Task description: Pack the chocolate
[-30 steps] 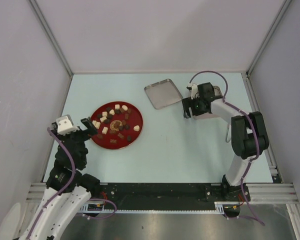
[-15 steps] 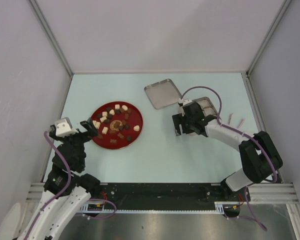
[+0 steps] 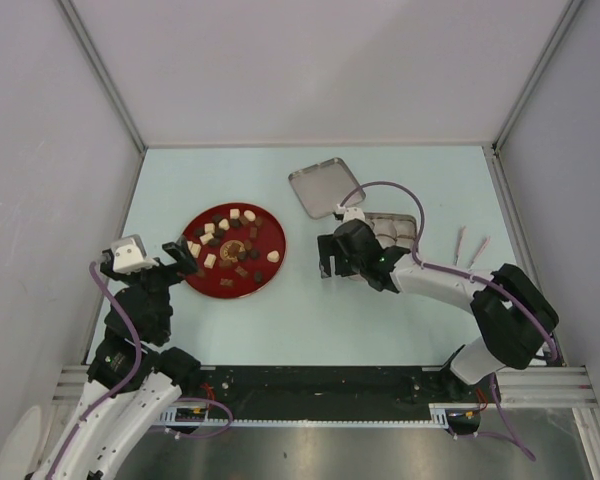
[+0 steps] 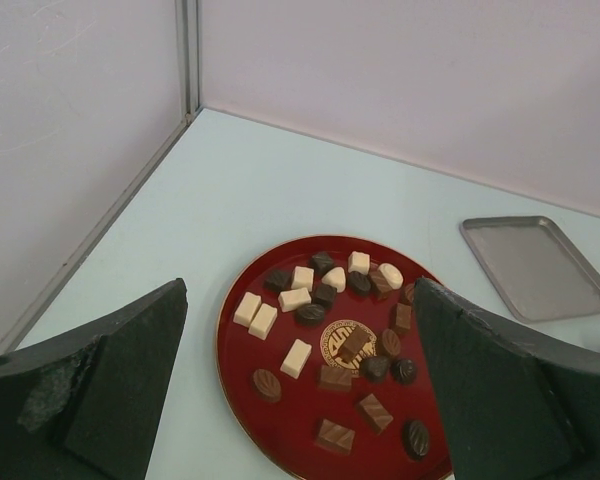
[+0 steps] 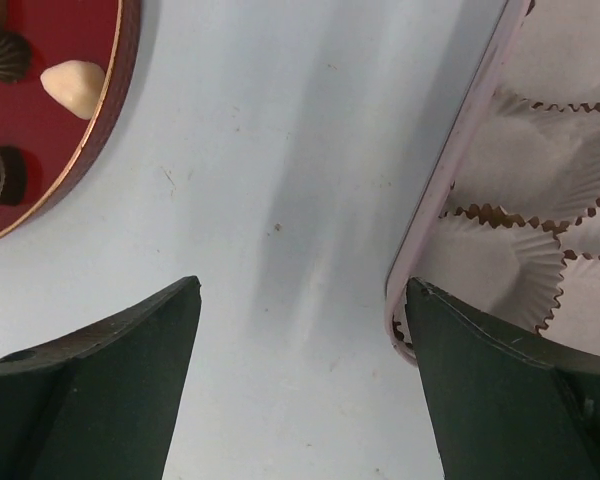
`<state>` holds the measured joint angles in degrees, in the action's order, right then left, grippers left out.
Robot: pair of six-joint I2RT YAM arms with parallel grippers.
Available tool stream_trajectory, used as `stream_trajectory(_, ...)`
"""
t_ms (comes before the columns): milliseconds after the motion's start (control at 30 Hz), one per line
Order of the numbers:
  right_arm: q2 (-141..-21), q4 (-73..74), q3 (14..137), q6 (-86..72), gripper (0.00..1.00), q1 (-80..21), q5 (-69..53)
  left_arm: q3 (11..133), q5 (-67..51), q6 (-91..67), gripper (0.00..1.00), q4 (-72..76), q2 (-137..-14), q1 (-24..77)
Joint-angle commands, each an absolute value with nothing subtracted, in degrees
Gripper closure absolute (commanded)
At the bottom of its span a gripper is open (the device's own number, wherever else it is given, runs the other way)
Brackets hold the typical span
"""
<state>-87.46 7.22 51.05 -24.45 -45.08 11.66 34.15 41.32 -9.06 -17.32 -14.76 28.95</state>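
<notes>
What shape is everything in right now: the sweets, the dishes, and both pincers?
Red plate: lying flat, loaded.
Chocolates: loose on the plate.
Tin: open.
Paper cups: in the tin; those visible are empty.
Lid: off, lying flat beside the tin.
Left pincer: open, empty.
Right pincer: open, empty.

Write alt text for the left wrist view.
A round red plate of small dark brown and cream-white chocolate pieces lies on the pale blue table, framed by the open left gripper's two black fingers. A rectangular silver metal tray lies empty beyond, at right.
</notes>
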Motion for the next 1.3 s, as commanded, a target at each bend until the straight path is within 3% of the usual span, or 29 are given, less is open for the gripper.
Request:
stream_trajectory(0,-91.6,1.3,54.8,-26.0,0.12,-46.2,12.6,34.1,40.8,-9.8,0.0,-17.4,-15.4,29.4)
stream_trajectory(467,-95.6,2.3,63.5,-21.1,0.11,-47.8,9.7,34.3,41.0,-9.6,0.0,-17.7,-16.8,29.4)
stream_trajectory(667,-88.6,7.5,64.2,-19.7,0.08,-45.9,14.1,34.5,41.0,-9.7,0.0,-18.1,-16.6,29.4)
stream_trajectory(800,-81.1,15.4,64.2,-18.9,0.0,-39.5,17.9,34.5,41.0,-9.7,0.0,-17.8,-16.3,29.4)
stream_trajectory(1000,-72.8,26.8,64.2,-20.5,0.0,-22.3,20.2,34.5,40.9,-9.8,0.0,-17.8,-15.4,29.4)
stream_trajectory(1267,-71.3,36.8,64.2,-30.7,0.0,3.8,22.9,34.4,40.3,-9.8,0.0,-17.7,-14.6,29.4)
